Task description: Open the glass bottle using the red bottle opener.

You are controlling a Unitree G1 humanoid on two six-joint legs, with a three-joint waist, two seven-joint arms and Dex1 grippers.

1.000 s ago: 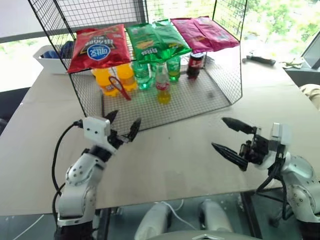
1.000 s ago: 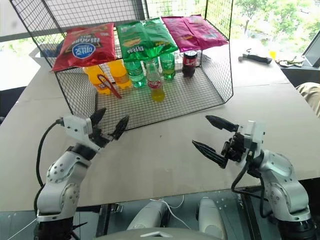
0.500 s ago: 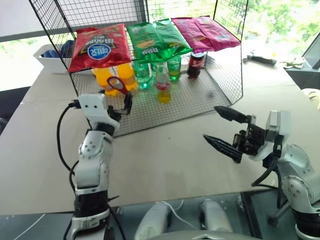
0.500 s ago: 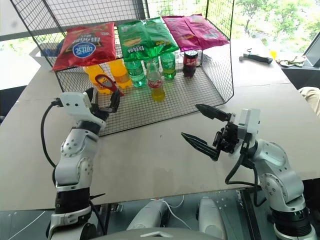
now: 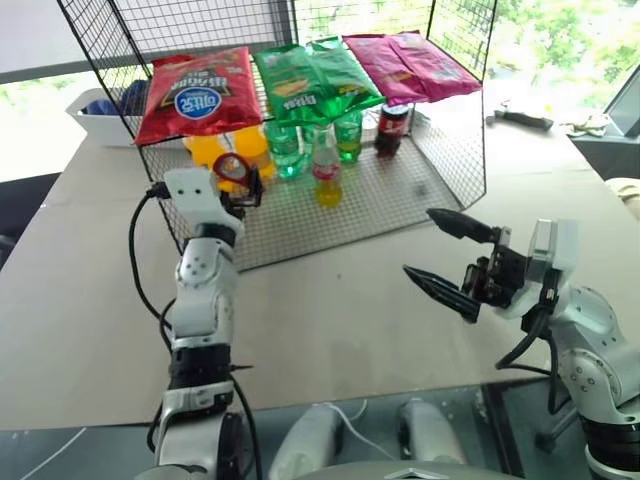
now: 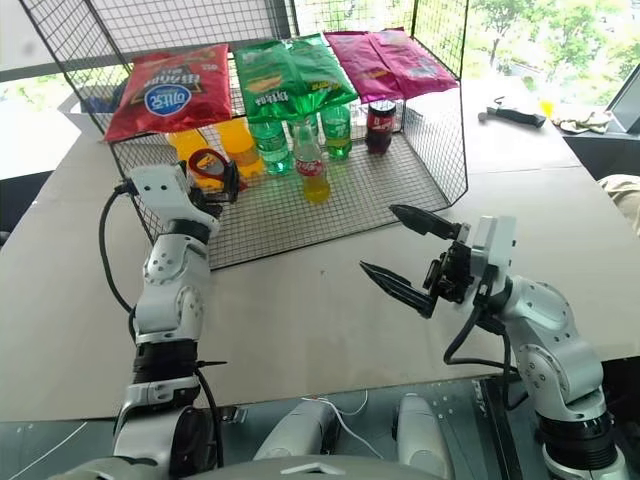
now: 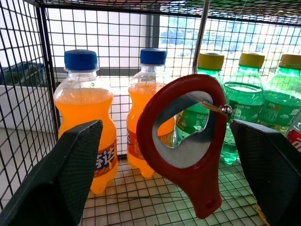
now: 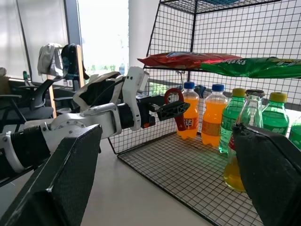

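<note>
While the red bottle opener [image 7: 188, 146] hangs on a hook in the wire rack [image 5: 455, 170], L gripper [image 5: 243, 188] sits wide around it.
Glass bottle [image 5: 326, 170] stands to its right, mid rack; R gripper [image 5: 445, 255] wide, empty, near side.

Both arms were silver-white, built of rounded jointed segments with small dark screw holes. Left gripper [image 5: 244, 187] and right gripper [image 5: 447, 255] each had two black tapered fingers with a textured surface. A black cable [image 5: 135, 270] looped off the left forearm; another black cable [image 5: 525, 340] hung under the right wrist. Wrist blocks were boxy white.
</note>
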